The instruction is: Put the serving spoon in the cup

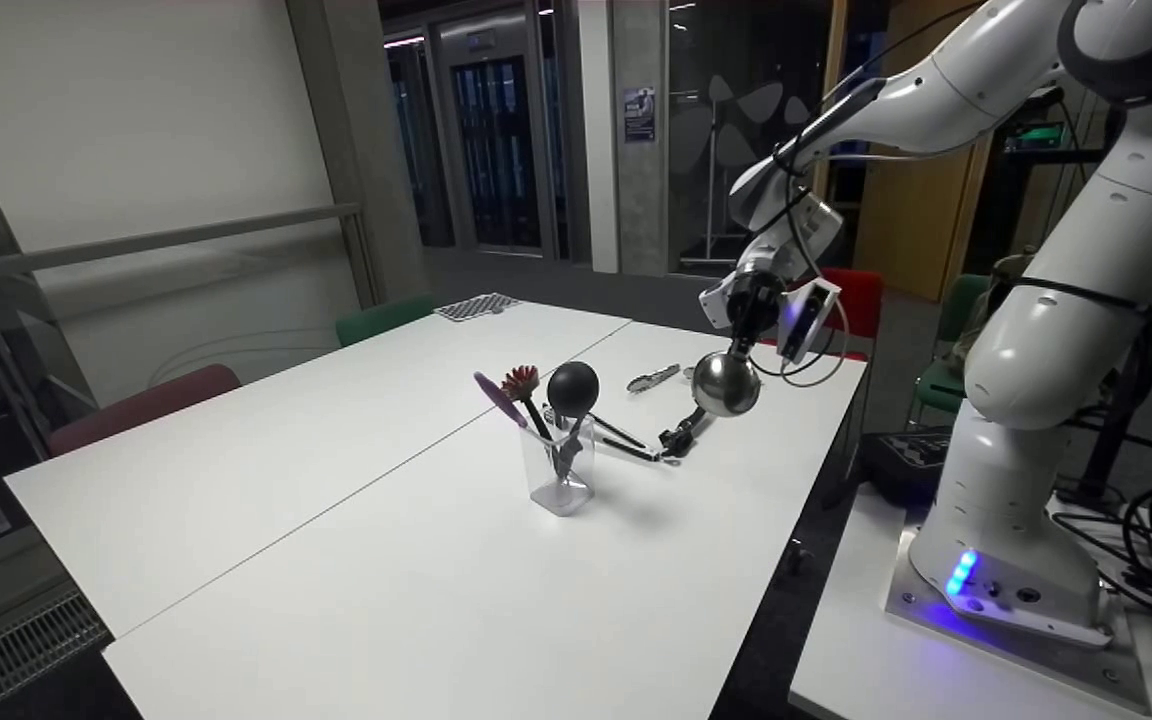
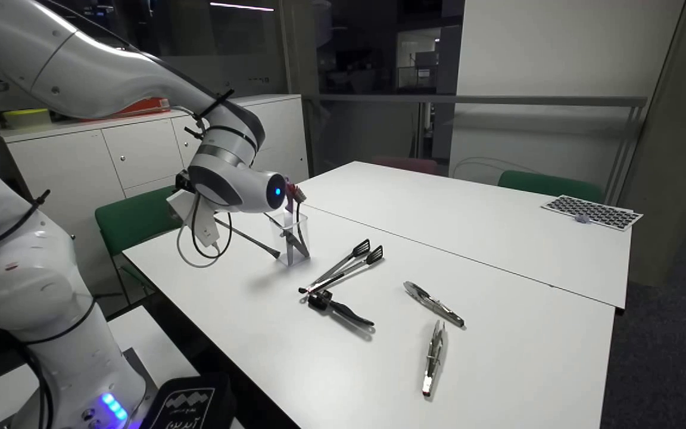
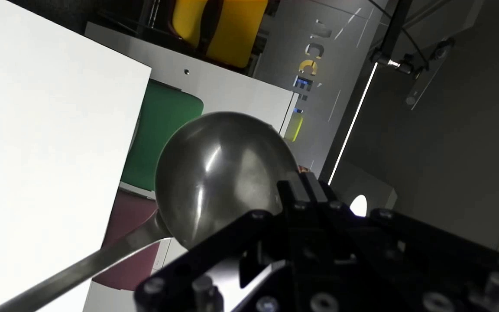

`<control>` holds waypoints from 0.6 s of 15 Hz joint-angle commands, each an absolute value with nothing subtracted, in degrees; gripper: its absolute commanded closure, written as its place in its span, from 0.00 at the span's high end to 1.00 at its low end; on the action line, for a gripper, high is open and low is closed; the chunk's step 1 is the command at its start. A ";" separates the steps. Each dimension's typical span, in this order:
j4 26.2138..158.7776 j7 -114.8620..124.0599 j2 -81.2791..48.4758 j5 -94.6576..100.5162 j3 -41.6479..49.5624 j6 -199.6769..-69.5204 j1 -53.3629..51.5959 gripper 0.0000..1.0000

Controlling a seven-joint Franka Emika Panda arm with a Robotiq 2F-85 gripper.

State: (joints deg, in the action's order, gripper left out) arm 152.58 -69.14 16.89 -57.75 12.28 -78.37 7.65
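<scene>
- Serving spoon [image 1: 726, 384] is hanging in the air above the white table [image 1: 336, 560], and it's plainly not sitting in the cup [image 1: 561, 472]!
- Pick-up is looking done, by my reading; the carry, the lining-up over the cup and the release are all remaining.
- Cup is standing upright on the table at 8 o'clock from the spoon in an exterior view, well apart from it, and it's holding a red-headed brush [image 1: 521, 384] and a black round-headed utensil [image 1: 573, 388], so room inside is probably running tight.
- Gripper [image 3: 306, 185] is clenching the spoon, its fingers [image 3: 296, 187] apparently pinching the edge of the bowl [image 3: 223, 173]!
- From those fingers in the wrist view, the bowl is sitting at 9 o'clock, touching, with the handle [image 3: 102, 259] stretching away toward 8 o'clock and running out of view.
- In an exterior view the bowl [image 1: 726, 386] is dangling just beneath the gripper, at about 6 o'clock.
</scene>
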 commanded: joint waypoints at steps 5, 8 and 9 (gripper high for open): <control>144.86 -68.01 22.78 -59.61 7.63 -80.36 6.89 0.00; 141.61 -69.88 24.17 -61.67 7.84 -76.86 5.97 0.00; 140.78 -70.53 24.26 -62.73 8.07 -74.70 5.67 0.00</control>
